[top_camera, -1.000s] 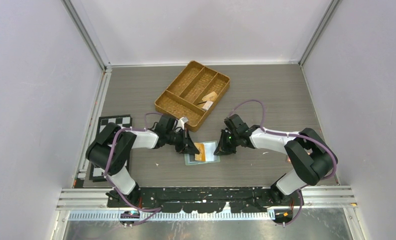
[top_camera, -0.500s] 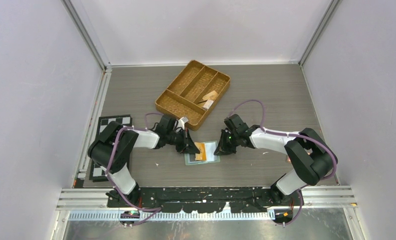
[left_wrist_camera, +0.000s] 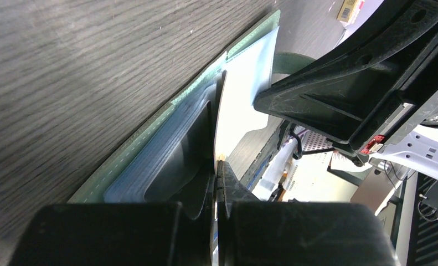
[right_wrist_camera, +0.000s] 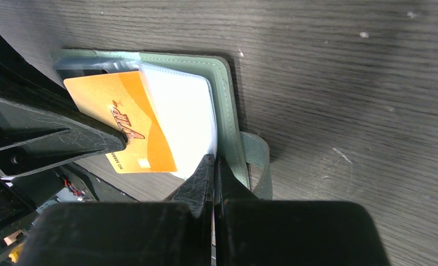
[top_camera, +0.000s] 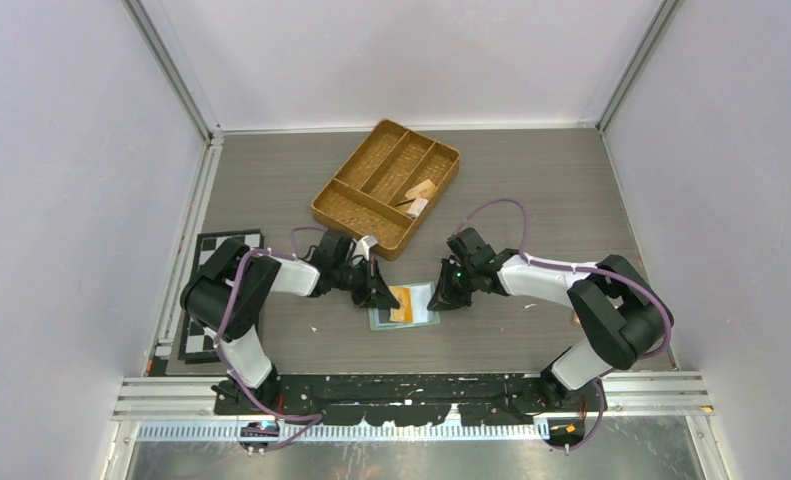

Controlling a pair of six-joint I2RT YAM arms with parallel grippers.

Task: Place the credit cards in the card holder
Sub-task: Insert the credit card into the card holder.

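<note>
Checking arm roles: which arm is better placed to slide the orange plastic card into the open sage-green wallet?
Left. The left gripper, shut, holds the orange plastic card over the open sage-green wallet; the right gripper, shut, rests at its edge.

One open green card holder point(right_wrist_camera: 227, 105), one orange card point(right_wrist_camera: 125, 119), one woven tray point(top_camera: 343, 212) holding two small pale pieces point(top_camera: 419, 190), one checkerboard point(top_camera: 221, 245), and two arms: left arm point(top_camera: 286, 278), right arm point(top_camera: 541, 275).

A sage-green folding wallet point(top_camera: 422, 310) lies open at the top view's centre, an orange plastic card point(top_camera: 403, 302) over it. A woven brown divided tray point(top_camera: 318, 211) sits above it; a black-and-white checkered board point(top_camera: 221, 243) lies at lower left.
</note>
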